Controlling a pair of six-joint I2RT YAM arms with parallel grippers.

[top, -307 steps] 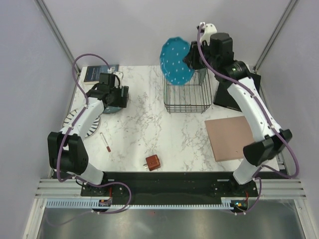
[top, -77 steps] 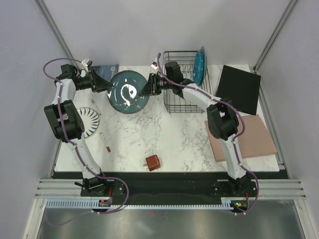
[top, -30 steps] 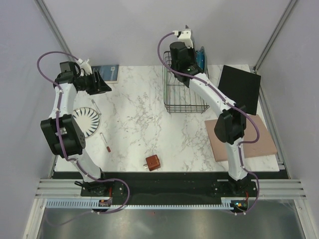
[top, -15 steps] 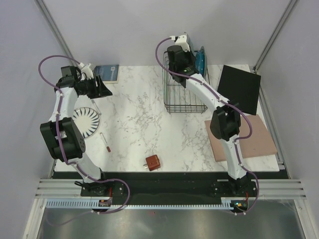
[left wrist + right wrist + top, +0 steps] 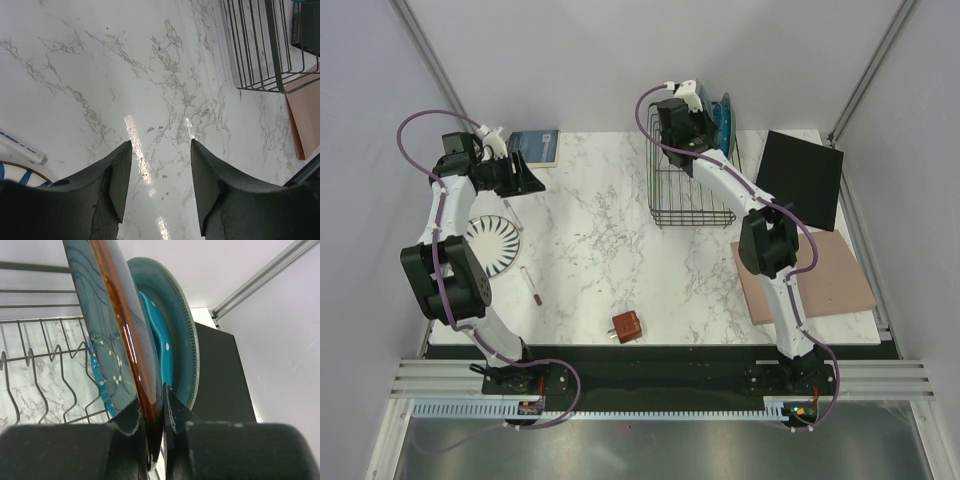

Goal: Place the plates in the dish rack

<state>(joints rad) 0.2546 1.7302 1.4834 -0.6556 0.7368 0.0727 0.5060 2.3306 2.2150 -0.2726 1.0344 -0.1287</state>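
My right gripper [image 5: 154,410] is shut on the brown rim of a dark teal plate [image 5: 107,315], holding it on edge above the back of the black wire dish rack [image 5: 695,190]. Just behind it, a bright blue plate with white dots [image 5: 172,345] stands upright in the dish rack [image 5: 40,355], and it shows too in the top view, blue plate [image 5: 724,115]. A white plate with dark radial stripes [image 5: 490,245] lies flat at the table's left edge. My left gripper [image 5: 160,185] hangs open over bare marble at the back left, left gripper [image 5: 525,178], with nothing between its fingers.
A flat black panel [image 5: 802,178] and a pink board [image 5: 820,278] lie right of the rack. A small red-brown block [image 5: 627,326] sits near the front. A red-tipped pen [image 5: 532,287], a white pen [image 5: 510,213] and a dark blue booklet [image 5: 535,146] are on the left.
The right gripper has come down over the back of the rack, now gripping the teal plate. The left gripper has moved a little toward the back left, staying open.
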